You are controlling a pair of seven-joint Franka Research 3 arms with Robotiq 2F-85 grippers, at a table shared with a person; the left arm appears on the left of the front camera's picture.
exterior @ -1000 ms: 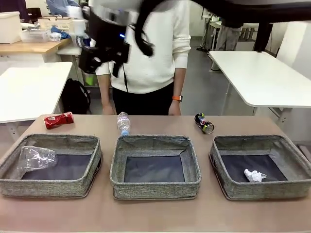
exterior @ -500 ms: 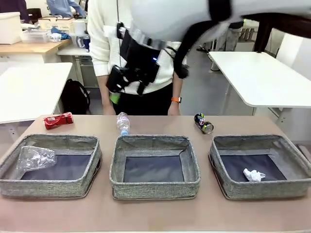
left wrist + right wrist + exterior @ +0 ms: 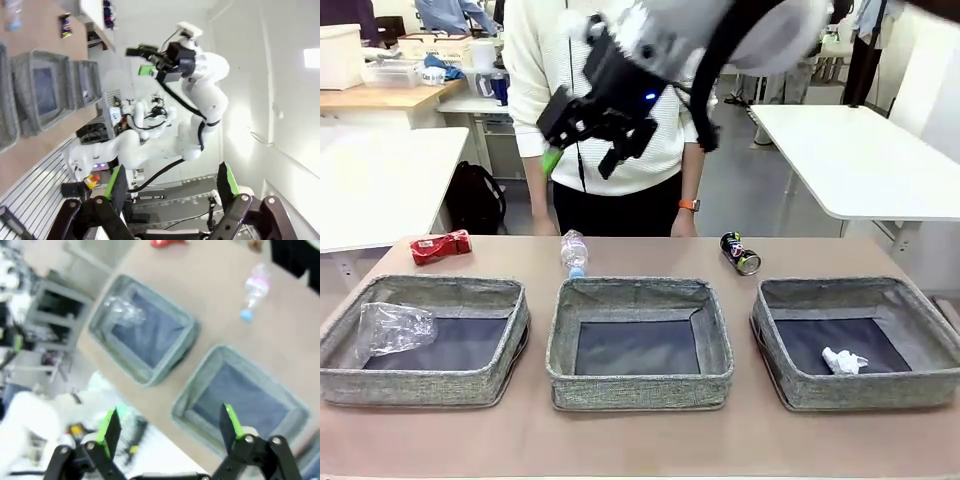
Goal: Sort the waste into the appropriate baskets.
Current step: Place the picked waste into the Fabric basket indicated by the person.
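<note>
On the tan table [image 3: 640, 445], the front view showed the red can [image 3: 441, 246] behind the left basket [image 3: 420, 290], with the cup [image 3: 395, 327] inside. The bottle [image 3: 574, 252] lay behind the middle basket [image 3: 640, 291]. The dark can [image 3: 740, 253] lay beyond the right basket [image 3: 860, 291], which held the paper wad [image 3: 843, 361]. The right gripper [image 3: 582, 150] hung high, fingers apart and empty. In the left wrist view the left gripper [image 3: 172, 192] was likewise spread.

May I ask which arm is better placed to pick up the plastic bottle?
Probably right: its fingers hang open over the table, bottle ahead; the left fingers point toward the wall.
</note>
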